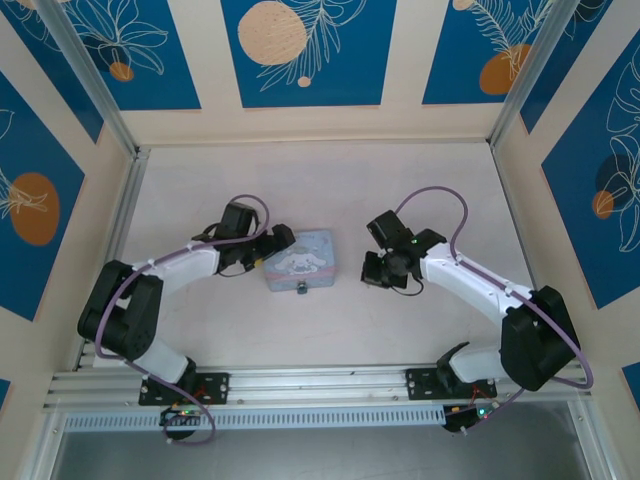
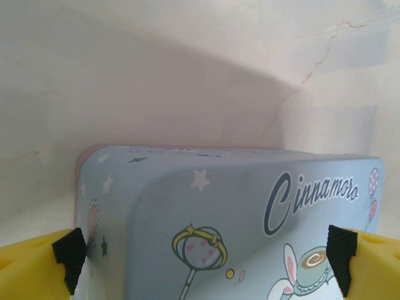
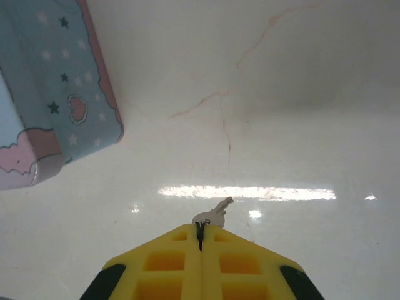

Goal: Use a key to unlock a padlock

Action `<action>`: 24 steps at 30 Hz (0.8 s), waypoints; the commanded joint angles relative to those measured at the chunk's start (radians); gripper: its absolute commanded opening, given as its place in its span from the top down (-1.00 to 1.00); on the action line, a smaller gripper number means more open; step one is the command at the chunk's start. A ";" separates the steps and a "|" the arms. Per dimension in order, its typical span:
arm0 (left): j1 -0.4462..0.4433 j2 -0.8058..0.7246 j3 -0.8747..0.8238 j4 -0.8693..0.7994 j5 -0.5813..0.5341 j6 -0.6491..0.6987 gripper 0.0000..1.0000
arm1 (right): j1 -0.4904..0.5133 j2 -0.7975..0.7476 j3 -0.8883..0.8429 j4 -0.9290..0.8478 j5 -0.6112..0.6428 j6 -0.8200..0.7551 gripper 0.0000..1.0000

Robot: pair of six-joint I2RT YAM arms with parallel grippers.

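A light-blue tin [image 1: 300,258] with a white cartoon dog lies mid-table. The tiny dark padlock [image 1: 301,290] hangs at the middle of its near edge. My left gripper [image 1: 268,250] is open at the tin's left end. In the left wrist view the tin [image 2: 237,206] lies between the yellow fingertips [image 2: 34,265], and the gripper [image 2: 206,269] stands wide around it. My right gripper [image 1: 372,272] hovers right of the tin. Its yellow fingers [image 3: 200,240] are pressed together. The small pale key [image 3: 215,214] sticks out just past their tips, pinched between them.
The tin's corner [image 3: 56,94] shows at the upper left of the right wrist view, well apart from the key. Metal rails [image 1: 110,230] and patterned walls fence the white table [image 1: 330,190] on three sides.
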 commanded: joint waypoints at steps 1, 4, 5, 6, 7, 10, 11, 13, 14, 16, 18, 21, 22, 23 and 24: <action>-0.014 0.022 0.047 -0.001 -0.033 -0.015 -1.00 | 0.012 -0.003 -0.013 -0.024 -0.016 -0.036 0.18; -0.011 0.020 0.073 -0.047 -0.070 0.009 -1.00 | 0.011 -0.007 -0.006 -0.030 0.016 -0.037 -0.99; -0.009 0.015 0.083 -0.066 -0.082 0.023 -1.00 | 0.009 -0.013 -0.002 -0.032 0.023 -0.039 -0.99; -0.007 0.009 0.090 -0.085 -0.096 0.033 -1.00 | 0.006 -0.015 0.004 -0.037 0.025 -0.042 -0.99; -0.002 0.003 0.096 -0.099 -0.107 0.042 -1.00 | 0.005 -0.016 0.010 -0.040 0.026 -0.047 -0.99; 0.014 -0.023 0.107 -0.140 -0.135 0.067 -1.00 | -0.002 -0.003 0.042 -0.060 0.031 -0.066 -0.99; 0.020 -0.035 0.107 -0.152 -0.142 0.074 -1.00 | 0.001 0.002 0.055 -0.063 0.044 -0.074 -0.98; 0.030 -0.058 0.104 -0.168 -0.153 0.083 -1.00 | 0.004 0.009 0.075 -0.081 0.098 -0.061 -0.99; 0.032 -0.070 0.100 -0.174 -0.157 0.086 -1.00 | 0.004 0.015 0.084 -0.095 0.116 -0.064 -0.98; 0.035 -0.093 0.093 -0.188 -0.164 0.093 -1.00 | 0.004 0.025 0.085 -0.103 0.112 -0.101 -0.99; 0.035 -0.117 0.082 -0.199 -0.164 0.093 -1.00 | 0.002 0.027 0.062 -0.093 0.079 -0.128 -0.99; 0.035 -0.149 0.064 -0.219 -0.155 0.091 -1.00 | -0.001 0.031 0.011 -0.054 0.036 -0.138 -0.98; 0.035 -0.159 0.058 -0.223 -0.148 0.088 -1.00 | -0.002 0.037 -0.004 -0.044 0.034 -0.133 -0.93; 0.035 -0.170 0.051 -0.227 -0.137 0.085 -1.00 | -0.005 0.047 -0.017 -0.039 0.039 -0.125 -0.87; 0.033 -0.179 0.043 -0.232 -0.124 0.082 -1.00 | -0.010 0.061 -0.030 -0.031 0.048 -0.116 -0.80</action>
